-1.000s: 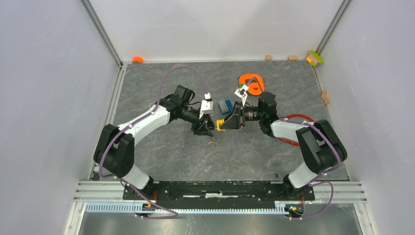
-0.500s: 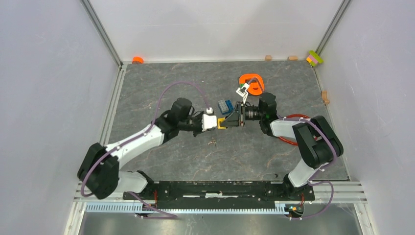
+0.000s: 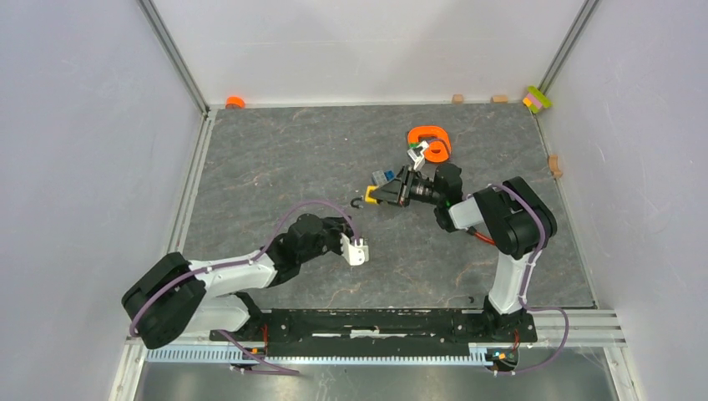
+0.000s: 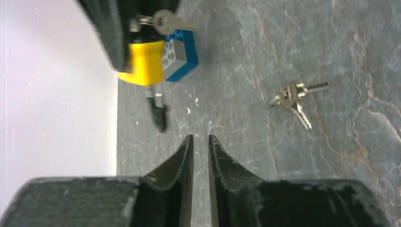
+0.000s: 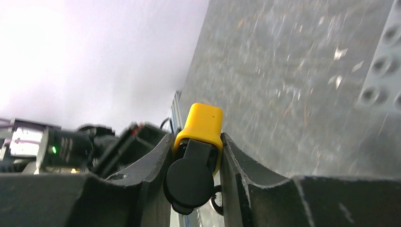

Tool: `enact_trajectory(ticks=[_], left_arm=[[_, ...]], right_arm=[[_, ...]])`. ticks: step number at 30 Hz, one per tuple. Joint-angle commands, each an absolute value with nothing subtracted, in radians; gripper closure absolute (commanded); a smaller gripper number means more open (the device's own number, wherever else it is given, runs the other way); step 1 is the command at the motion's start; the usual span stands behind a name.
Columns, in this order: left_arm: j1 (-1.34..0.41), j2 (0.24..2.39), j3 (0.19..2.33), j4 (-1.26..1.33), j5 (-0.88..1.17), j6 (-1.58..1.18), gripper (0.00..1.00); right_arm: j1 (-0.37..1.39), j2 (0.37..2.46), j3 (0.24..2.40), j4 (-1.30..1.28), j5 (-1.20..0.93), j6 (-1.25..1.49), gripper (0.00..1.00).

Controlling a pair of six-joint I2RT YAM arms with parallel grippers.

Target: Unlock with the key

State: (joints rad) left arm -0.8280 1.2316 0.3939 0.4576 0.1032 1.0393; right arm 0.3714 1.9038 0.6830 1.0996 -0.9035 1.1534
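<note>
My right gripper [image 3: 386, 194] is shut on the small yellow padlock [image 3: 373, 195] [image 5: 203, 124] and holds it above the table. The padlock's black shackle [image 4: 158, 106] hangs out of the body. A silver key with a ring [image 4: 165, 21] sticks out of the padlock's other end. A second small key bunch [image 4: 295, 94] lies loose on the table, ahead and to the right of my left gripper [image 4: 201, 137]. The left gripper's jaws stand a narrow slit apart with nothing between them. In the top view it [image 3: 355, 244] sits well short of the padlock.
A blue brick [image 3: 382, 177] [image 4: 182, 52] lies just behind the padlock. Farther back is an orange looped object [image 3: 430, 142]. An orange cap [image 3: 235, 102], wooden blocks [image 3: 457, 98] and a coloured block [image 3: 537, 98] line the back edge; another block [image 3: 554, 165] lies right.
The left arm has drawn back from the padlock toward the near edge, and its jaws have narrowed. The right gripper has carried the padlock slightly farther back, shackle now hanging out.
</note>
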Motion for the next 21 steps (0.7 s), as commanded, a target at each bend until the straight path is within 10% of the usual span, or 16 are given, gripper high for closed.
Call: enact_trajectory(ticks=[1, 12, 21], left_arm=[[-0.839, 1.206, 0.34, 0.593, 0.017, 1.174, 0.78], [-0.72, 1.031, 0.433, 0.331, 0.08, 0.856, 0.29], [-0.476, 1.066, 0.756, 0.013, 0.311, 0.471, 0.19]], right_arm=[[0.404, 1.943, 0.805, 1.17, -0.774, 1.146, 1.0], [0.432, 2.006, 0.846, 1.127, -0.821, 1.038, 1.0], [0.491, 2.093, 1.075, 0.849, -0.781, 0.84, 1.0]])
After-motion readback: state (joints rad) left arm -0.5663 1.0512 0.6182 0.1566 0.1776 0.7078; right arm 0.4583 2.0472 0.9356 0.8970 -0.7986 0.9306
